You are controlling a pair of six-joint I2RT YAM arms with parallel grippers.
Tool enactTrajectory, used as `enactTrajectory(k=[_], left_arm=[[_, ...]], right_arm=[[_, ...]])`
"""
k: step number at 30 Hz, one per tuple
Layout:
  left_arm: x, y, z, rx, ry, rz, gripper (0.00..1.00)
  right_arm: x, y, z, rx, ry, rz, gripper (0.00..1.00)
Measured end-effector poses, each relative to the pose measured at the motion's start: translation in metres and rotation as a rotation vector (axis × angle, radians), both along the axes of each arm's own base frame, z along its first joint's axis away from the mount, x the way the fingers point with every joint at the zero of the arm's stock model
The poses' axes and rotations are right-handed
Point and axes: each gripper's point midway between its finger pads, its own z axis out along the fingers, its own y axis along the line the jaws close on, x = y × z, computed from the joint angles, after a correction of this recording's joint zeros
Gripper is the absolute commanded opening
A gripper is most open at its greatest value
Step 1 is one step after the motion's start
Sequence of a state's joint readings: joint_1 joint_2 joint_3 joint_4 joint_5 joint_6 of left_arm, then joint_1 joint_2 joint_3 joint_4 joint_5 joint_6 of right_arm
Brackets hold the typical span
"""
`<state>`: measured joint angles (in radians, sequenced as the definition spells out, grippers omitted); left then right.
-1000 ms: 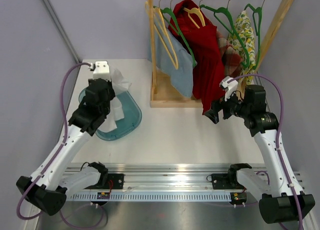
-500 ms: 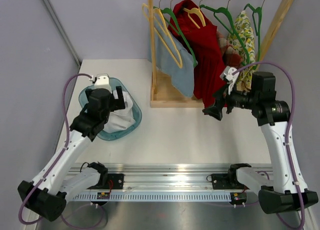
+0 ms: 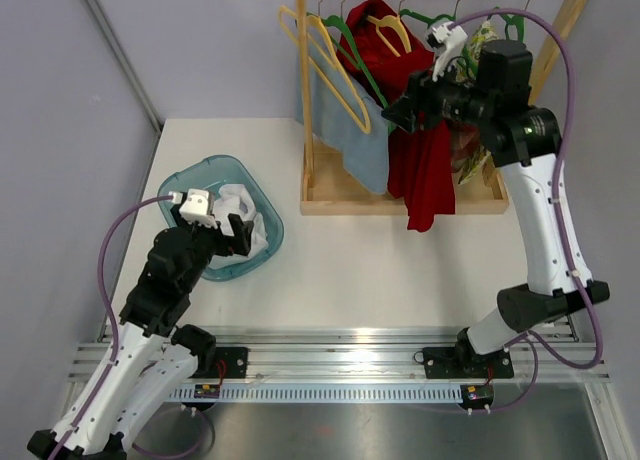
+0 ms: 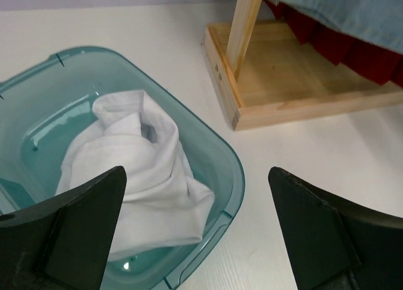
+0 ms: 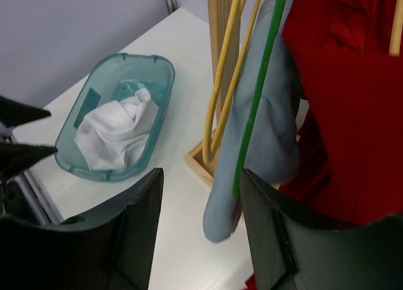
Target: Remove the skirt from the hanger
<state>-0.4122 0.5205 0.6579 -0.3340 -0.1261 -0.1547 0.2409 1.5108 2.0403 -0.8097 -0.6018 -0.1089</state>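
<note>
Two grippers are in view, both empty; the right gripper [image 3: 400,113] is raised at the front of the wooden rack [image 3: 308,130], its fingers about half open and closing, facing the pale blue skirt [image 5: 264,132]. That skirt hangs on a green hanger [image 5: 255,107] near the rack's left post; a red garment [image 3: 425,165] hangs further right on the rack. Left of the rack's base sits a teal basin [image 4: 233,170] with a crumpled white cloth [image 4: 145,164]; the left gripper [image 4: 195,171], also left of the rack, is parted wide.

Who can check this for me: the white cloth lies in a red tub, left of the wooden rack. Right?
No: the tub is teal, not red, as the left wrist view shows. The white cloth does lie in it, left of the wooden rack.
</note>
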Motion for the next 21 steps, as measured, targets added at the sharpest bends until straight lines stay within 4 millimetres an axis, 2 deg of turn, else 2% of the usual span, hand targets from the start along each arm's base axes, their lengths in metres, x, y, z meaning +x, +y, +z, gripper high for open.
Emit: enactTrajectory(k=[2,4,7,11,21], left_arm=[[-0.002,-0.001,-0.006,0.007,0.019,-0.011,0.99],[-0.004,-0.002,-0.003,0.001,0.010,-0.018,0.99],[-0.006,-0.002,0.002,-0.011,-0.009,-0.026,0.99],[-0.007,-0.005,0.003,-0.025,-0.010,-0.040,0.99],[-0.008,-0.008,0.003,-0.032,-0.007,-0.053,0.99]], right_arm=[[0.016,0.015,0.002,-0.010,-0.001,-0.022,0.57],[0.032,0.028,0.001,-0.024,-0.004,-0.048,0.55],[0.048,0.037,-0.011,-0.061,0.009,-0.093,0.54],[0.065,0.036,-0.023,-0.114,0.013,-0.165,0.49],[0.084,0.027,-0.045,-0.182,0.035,-0.235,0.49]])
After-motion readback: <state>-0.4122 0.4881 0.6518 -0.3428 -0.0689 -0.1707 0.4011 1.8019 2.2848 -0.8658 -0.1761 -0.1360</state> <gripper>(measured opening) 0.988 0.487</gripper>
